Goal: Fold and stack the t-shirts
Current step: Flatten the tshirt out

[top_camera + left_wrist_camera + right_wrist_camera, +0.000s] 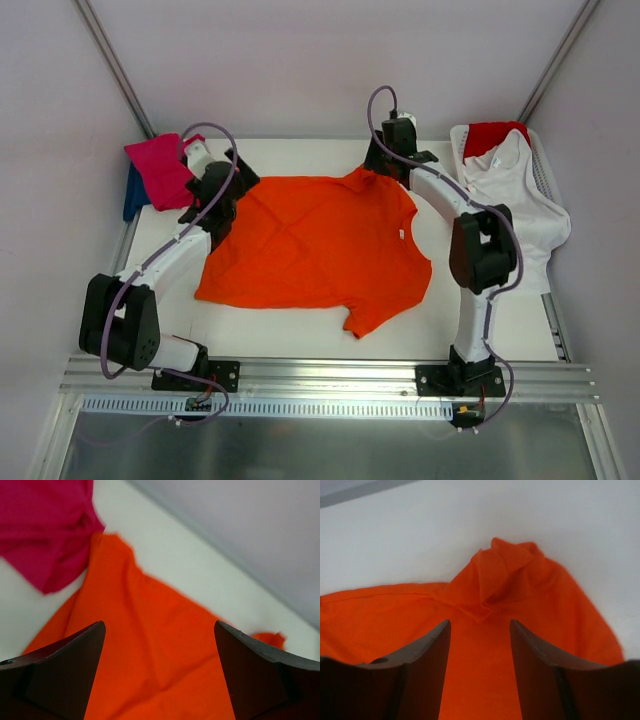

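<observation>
The bright orange t-shirt (310, 250) lies spread flat on the white table, one sleeve near the front edge. My left gripper (232, 185) is open and empty, well above the shirt's far left corner; in the left wrist view (160, 630) orange cloth (150, 655) fills the gap between the wide-apart jaws. My right gripper (383, 165) is open over the shirt's far sleeve; in the right wrist view (480, 625) the bunched sleeve (505, 575) lies just beyond the fingertips. A magenta-pink t-shirt (160, 170) lies folded on a dark blue one (133, 195) at the far left, and also shows in the left wrist view (45, 525).
A white plastic basket (545, 165) stands at the far right, with a white t-shirt (510, 195) draped over its side and a red one (492, 135) inside. Walls enclose the table at the back and sides. A metal rail runs along the near edge.
</observation>
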Available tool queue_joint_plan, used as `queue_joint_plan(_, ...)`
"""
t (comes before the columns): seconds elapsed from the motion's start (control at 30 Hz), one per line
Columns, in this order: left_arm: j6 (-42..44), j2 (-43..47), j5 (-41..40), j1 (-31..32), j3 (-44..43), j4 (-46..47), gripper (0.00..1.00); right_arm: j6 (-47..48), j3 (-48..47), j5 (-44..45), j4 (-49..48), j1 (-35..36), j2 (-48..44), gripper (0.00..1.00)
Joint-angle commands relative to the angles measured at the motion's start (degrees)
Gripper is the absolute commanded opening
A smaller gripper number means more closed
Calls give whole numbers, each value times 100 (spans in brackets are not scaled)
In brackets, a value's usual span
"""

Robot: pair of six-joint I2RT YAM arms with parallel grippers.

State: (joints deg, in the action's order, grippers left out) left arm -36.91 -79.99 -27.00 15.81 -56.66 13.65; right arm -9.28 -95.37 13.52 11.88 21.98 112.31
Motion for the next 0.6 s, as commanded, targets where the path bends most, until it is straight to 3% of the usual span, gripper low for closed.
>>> queue_joint_plan(0.0,-457,246,-33,264,690,-468,91,-706,-481,-1738,-107,-220,756,53)
queue_joint_plan(0.27,-581,1291,20,423,1789,-662,91,-970,-974,-1765,34,-334,1231,54)
queue_joint_plan(0.57,-598,1495,142,502,2001,-794,90,-1032,-1203,-1721,51,-334,1539,54)
